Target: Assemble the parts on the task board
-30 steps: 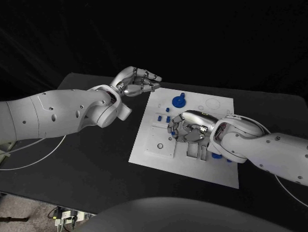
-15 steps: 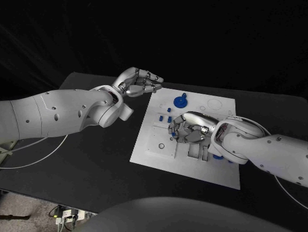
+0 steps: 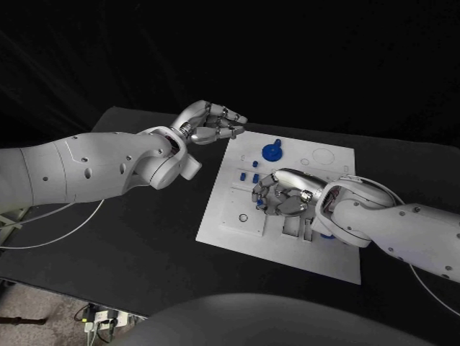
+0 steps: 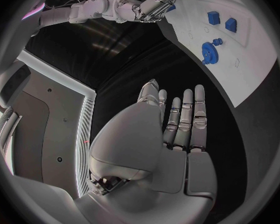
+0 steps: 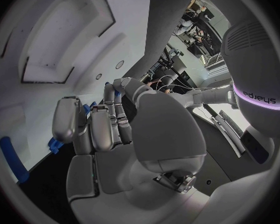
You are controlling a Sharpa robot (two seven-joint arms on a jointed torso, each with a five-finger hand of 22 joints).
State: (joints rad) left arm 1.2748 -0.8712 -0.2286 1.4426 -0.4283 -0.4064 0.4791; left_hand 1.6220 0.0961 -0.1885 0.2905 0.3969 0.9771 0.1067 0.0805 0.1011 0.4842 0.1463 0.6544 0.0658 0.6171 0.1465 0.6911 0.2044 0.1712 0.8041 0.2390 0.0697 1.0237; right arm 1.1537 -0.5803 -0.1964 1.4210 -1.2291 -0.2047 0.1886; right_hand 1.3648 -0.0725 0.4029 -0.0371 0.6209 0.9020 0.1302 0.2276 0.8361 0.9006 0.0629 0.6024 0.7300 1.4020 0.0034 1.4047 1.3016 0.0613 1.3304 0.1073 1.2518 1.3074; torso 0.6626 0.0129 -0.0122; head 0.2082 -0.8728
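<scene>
The white task board point(image 3: 230, 223) lies mid-table, also seen as the board point(image 4: 246, 59) and the board point(image 5: 59, 35). A blue gear point(image 3: 270, 151) stands near its far edge, the gear point(image 4: 209, 52). Small blue parts point(image 3: 246, 176) sit by the board's left side. My right hand point(image 3: 285, 193) is low over the board's middle, fingers curled down around small blue pieces point(image 5: 53, 144); I cannot tell whether it grips one. My left hand point(image 3: 211, 122) hovers off the board's far left corner, loosely bent and empty, the left hand point(image 4: 174, 134).
The black table point(image 3: 116, 238) spreads wide to the left of the board. Rectangular slots point(image 3: 293, 229) lie beside my right hand. A long blue piece point(image 5: 12, 164) lies on the board near that hand's fingers. My right forearm point(image 3: 417, 231) covers the board's right side.
My left hand has stayed still off the board's far corner. My right hand stays over the same spot with its fingers curled as before.
</scene>
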